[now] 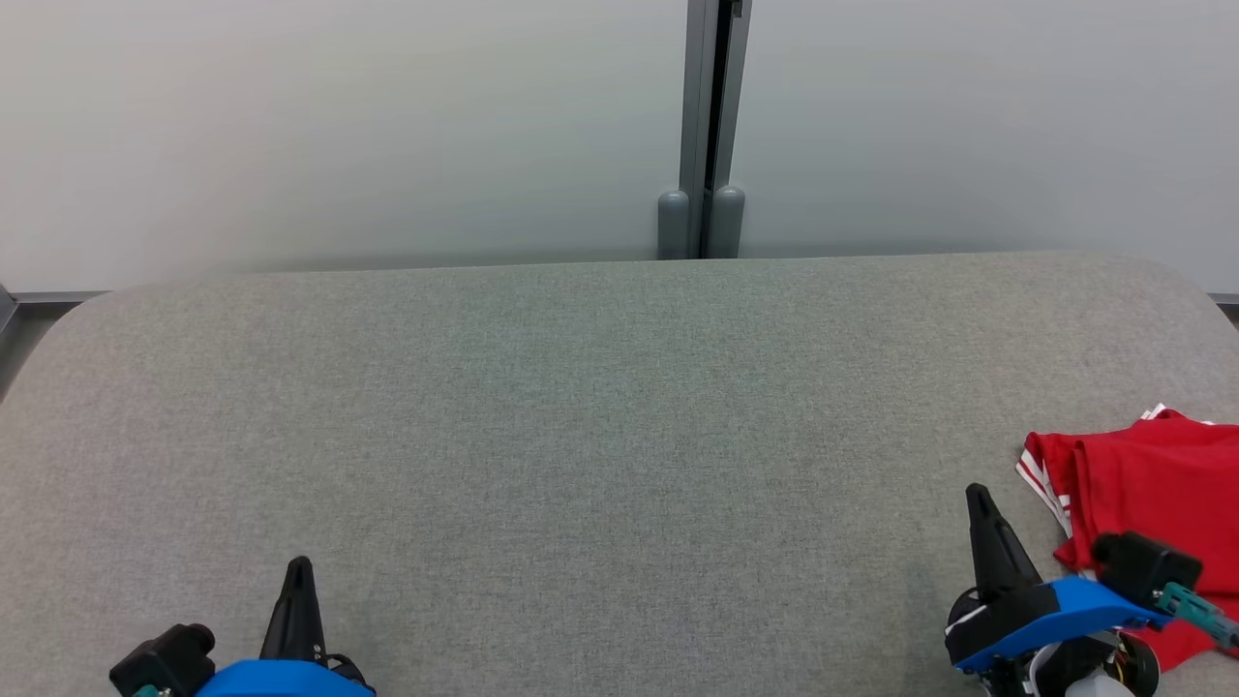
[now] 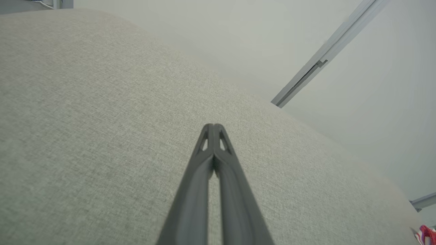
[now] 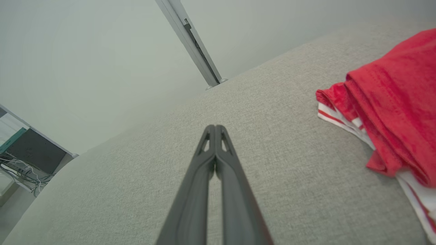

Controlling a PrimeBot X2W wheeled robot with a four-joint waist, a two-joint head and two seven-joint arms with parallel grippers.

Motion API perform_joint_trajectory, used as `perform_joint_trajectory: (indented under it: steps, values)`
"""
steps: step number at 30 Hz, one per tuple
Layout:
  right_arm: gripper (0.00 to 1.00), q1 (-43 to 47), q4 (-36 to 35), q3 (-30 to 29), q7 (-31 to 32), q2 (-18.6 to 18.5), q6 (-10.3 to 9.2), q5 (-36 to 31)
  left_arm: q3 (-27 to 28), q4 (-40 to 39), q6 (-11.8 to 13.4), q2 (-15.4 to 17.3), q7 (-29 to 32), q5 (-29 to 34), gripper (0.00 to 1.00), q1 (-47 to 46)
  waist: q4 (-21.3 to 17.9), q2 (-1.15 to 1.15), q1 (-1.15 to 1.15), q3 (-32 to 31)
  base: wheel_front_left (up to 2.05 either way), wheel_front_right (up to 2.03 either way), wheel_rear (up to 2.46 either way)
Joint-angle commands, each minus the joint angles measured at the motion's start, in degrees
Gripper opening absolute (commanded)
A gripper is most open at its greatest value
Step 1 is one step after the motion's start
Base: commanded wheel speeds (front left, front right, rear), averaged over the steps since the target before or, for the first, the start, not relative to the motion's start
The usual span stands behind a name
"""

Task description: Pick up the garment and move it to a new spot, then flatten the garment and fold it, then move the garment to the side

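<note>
Two sets of jaws show in your head view, both pinched fully together with nothing between them. Your left jaws rise from the bottom edge over bare grey table (image 1: pixel 581 407). Your right jaws rise from the lower right. The garment (image 1: pixel 1152 484), red with white-striped trim, lies bunched on the table just to the right of the right jaws. Its near part is hidden behind that arm's blue wrist housing (image 1: pixel 1055 610), and the fingertips do not touch it. Well beyond both jaws, a grey post (image 1: pixel 711 116) divides the pale wall.

From your left wrist, the two dark fingers (image 2: pixel 194 194) meet at their tips, holding nothing, above plain table (image 2: pixel 85 102) fabric. The garment (image 2: pixel 425 234) is a small red scrap far off to the right of these jaws.

From your right wrist, the fingers (image 3: pixel 190 197) are likewise closed and empty. The garment (image 3: pixel 391 98) lies near the right side of these jaws, apart from them, red layers over a white-and-red striped hem. Far to their left, past the table (image 3: pixel 265 143) edge, sits a dark box (image 3: pixel 34 153) with loose cables.
</note>
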Motion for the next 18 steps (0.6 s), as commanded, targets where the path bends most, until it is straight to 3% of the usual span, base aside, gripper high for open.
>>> perform_joint_trajectory:
  steps: [1,18]
  values:
    - [0.00,-0.14,-1.32,-0.25,0.38,-0.33,0.00,1.94,0.22,-1.29,-0.02,0.05,0.35,-1.81,0.00,-1.64,-0.01,0.00,0.00,0.00,0.00,0.00,0.00]
    - [0.00,0.57,-4.21,-1.22,4.06,-0.45,0.01,16.42,1.20,-3.77,-0.03,0.03,3.99,-15.73,0.00,-2.61,-0.08,0.00,0.00,0.05,0.00,0.00,0.00]
